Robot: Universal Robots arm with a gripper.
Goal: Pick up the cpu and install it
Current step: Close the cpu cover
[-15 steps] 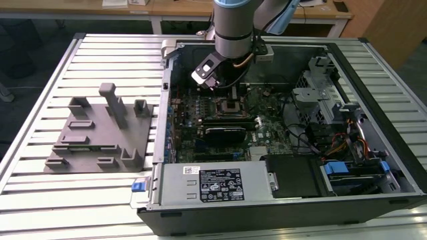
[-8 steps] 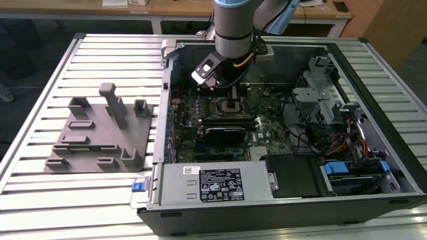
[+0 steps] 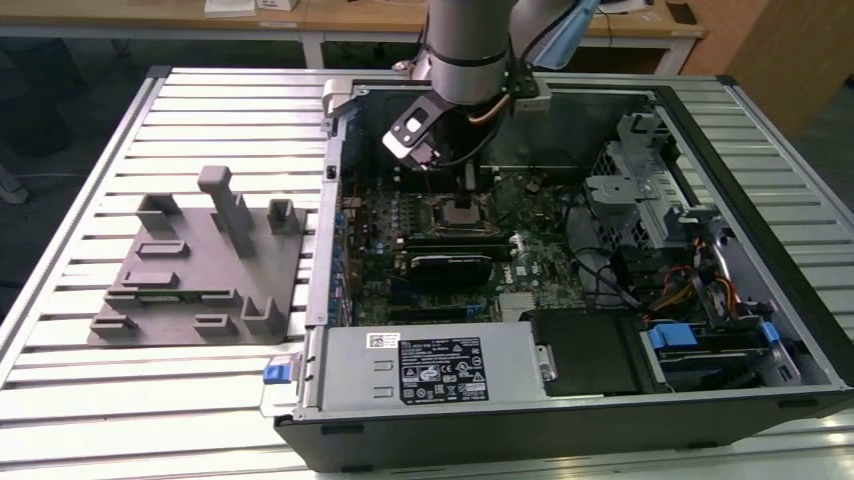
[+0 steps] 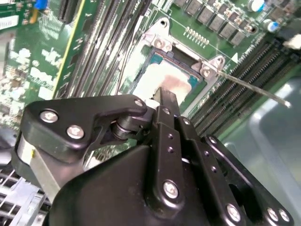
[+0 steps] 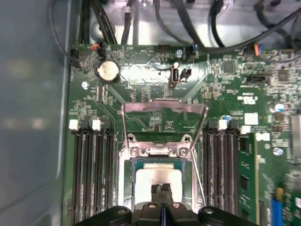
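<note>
Joined jaws over cpu (image 5: 157, 176); frame (image 5: 162, 151) around

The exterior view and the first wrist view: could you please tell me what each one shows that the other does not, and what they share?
Exterior view: the grey fixture on the slatted table, the arm and the power supply. First wrist view: the round coin cell and the raised load frame. Both: the green motherboard, and the claw, fingers together, over the cpu lying in its socket.
</note>
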